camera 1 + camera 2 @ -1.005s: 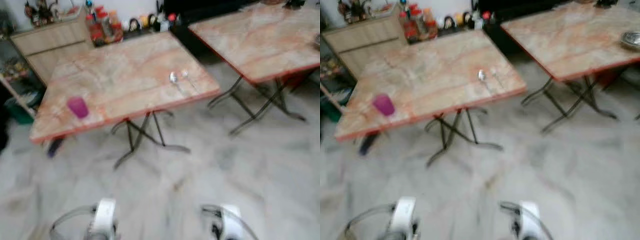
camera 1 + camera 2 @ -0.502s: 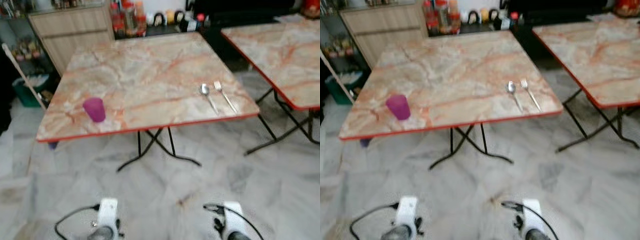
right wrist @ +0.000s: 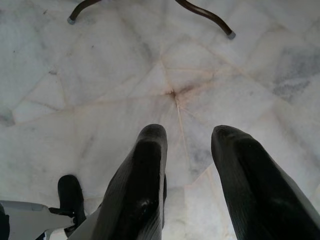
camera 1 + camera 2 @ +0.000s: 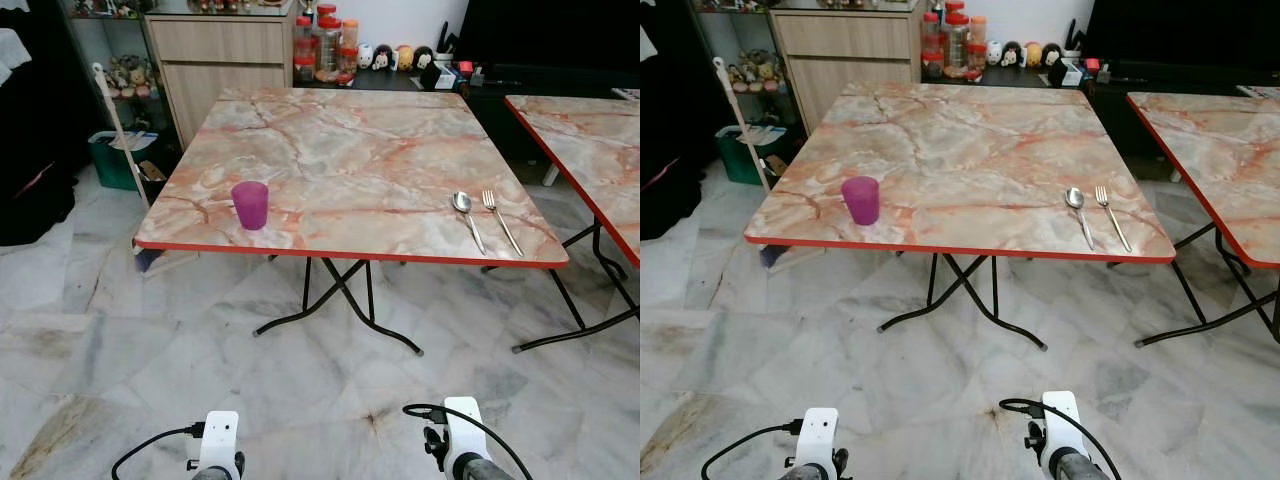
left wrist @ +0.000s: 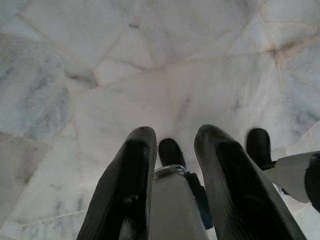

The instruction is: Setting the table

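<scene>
A marble-patterned folding table (image 4: 350, 140) with a red edge stands ahead of me. On it, a purple cup (image 4: 250, 204) sits upright near the front left edge. A spoon (image 4: 465, 213) and a fork (image 4: 498, 216) lie side by side near the front right corner. Both arms hang low over the floor, the left arm (image 4: 218, 445) and the right arm (image 4: 462, 440) at the bottom of the eye views. My left gripper (image 5: 175, 132) is open above the marble floor and holds nothing. My right gripper (image 3: 189, 131) is open too, over floor tiles.
A second marble table (image 4: 590, 140) stands to the right with a gap between the two. Behind are a wooden cabinet (image 4: 220, 60), jars (image 4: 325, 45) and a dark TV unit (image 4: 540, 40). A broom (image 4: 120, 130) and a green bin (image 4: 115, 160) stand at the left. Black crossed table legs (image 4: 340, 300) reach the floor.
The camera has swung and steadied, so the table now sits centred, nearer and sharp. The cup, spoon and fork kept their places on the table. Both arms still hang low.
</scene>
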`<state>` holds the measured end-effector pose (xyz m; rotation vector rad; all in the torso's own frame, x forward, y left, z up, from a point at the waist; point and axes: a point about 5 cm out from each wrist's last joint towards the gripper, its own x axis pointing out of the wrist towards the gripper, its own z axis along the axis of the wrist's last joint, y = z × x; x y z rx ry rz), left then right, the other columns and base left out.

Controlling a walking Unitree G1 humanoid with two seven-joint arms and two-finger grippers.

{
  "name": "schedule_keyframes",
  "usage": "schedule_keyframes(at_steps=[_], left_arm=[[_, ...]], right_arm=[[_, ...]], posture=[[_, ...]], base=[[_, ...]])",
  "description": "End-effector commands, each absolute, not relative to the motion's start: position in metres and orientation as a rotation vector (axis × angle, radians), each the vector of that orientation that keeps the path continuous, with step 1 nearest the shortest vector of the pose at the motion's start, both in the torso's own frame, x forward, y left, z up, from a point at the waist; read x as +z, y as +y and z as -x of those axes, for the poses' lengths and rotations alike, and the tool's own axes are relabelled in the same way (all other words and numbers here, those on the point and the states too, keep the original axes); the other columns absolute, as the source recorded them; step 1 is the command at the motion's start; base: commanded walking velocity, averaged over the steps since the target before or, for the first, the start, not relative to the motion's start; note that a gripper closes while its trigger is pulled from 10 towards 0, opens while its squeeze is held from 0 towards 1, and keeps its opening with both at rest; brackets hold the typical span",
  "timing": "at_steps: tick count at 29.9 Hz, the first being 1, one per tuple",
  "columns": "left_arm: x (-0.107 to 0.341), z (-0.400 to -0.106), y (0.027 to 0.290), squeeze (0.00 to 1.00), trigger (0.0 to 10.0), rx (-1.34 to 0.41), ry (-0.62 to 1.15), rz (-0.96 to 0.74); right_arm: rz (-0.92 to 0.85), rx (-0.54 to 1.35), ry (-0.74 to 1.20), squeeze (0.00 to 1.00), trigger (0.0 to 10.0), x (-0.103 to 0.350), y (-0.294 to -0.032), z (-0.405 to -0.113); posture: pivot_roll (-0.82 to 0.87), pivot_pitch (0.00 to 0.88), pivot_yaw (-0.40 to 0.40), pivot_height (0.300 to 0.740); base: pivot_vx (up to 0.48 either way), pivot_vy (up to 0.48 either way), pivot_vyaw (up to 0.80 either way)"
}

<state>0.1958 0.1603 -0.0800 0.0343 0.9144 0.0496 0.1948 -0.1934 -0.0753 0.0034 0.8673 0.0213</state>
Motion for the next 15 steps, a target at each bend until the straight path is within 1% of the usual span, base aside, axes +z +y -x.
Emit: schedule_keyframes(at_steps=[1,11,15], left_arm=[[-0.0805,-0.1954,0.1601,0.00,10.0,0.053,0.923,-0.027],[-0.0786,-0.1996,0.1564,0.00,10.0,0.028,0.914,-0.035],[-0.0780,-0.2006,0.1550,0.00,10.0,0.013,0.909,-0.043]], right_arm=[[-0.019,0.002,0.868,0.00,10.0,-0.0749,-0.1938,-0.1961],[-0.024,-0.003,0.873,0.00,10.0,-0.0768,-0.1949,-0.1917],[-0.027,-0.012,0.871,0.00,10.0,-0.0761,-0.1965,-0.1928]], posture=[[-0.21,0.000,-0.022,0.740],[-0.22,0.000,-0.024,0.740],[-0.22,0.000,-0.020,0.740]], base=[[0.000,0.000,0.00],[0.000,0.000,0.00],[0.294,0.000,0.00]])
